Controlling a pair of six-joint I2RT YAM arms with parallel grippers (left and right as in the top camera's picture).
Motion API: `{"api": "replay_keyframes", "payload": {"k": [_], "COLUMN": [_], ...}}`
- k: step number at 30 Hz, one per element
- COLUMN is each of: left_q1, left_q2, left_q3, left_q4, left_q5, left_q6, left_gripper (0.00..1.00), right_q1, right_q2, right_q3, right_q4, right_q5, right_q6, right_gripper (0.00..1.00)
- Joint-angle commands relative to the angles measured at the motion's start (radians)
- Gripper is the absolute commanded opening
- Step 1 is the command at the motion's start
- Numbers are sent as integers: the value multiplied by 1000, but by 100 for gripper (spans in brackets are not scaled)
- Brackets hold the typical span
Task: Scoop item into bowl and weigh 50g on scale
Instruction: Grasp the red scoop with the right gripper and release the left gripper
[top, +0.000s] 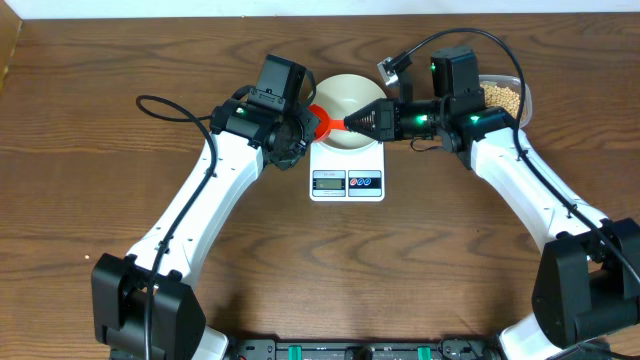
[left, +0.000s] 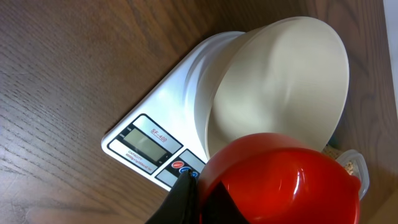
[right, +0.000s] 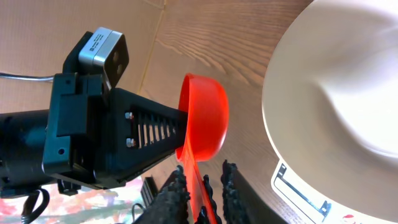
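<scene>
Overhead, the scale (top: 347, 183) sits mid-table toward the far edge, with the white bowl (top: 345, 95) on its far half. The bowl's rim overhangs the platform, and its inside looks bare. A red scoop (top: 325, 120) hangs over the bowl's near-left rim between both arms. The left gripper (top: 305, 122) is clamped on the scoop's cup. The right gripper (top: 358, 121) has its fingers (right: 177, 196) on either side of the handle, close together; I cannot tell whether they pinch it. The beans (top: 500, 97) lie in a clear tub (top: 522, 88) near the far edge, right of the bowl and partly under the right arm. Bare table (top: 80, 150) stretches toward the left edge and lies between the arms on the scale's near side.
</scene>
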Motion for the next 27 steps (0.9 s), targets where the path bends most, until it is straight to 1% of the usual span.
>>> {"api": "replay_keyframes", "payload": {"k": [1, 15, 18, 27], "left_q1": [-2, -2, -2, -2], "left_q2": [2, 2, 2, 2], "left_q3": [5, 5, 5, 5], "left_q4": [-4, -4, -4, -4], "left_q5": [-2, -2, -2, -2], "left_q6": [6, 6, 6, 6], "left_gripper": [7, 7, 8, 7], "right_q1": [7, 6, 6, 6], "right_q2": [-4, -4, -4, -4], "right_q3": [-3, -3, -3, -3], "right_q4": [-4, -11, -11, -11], "right_q5": [-31, -31, -31, -31], "right_q6": [18, 18, 18, 18], "right_gripper": [16, 2, 1, 1]}}
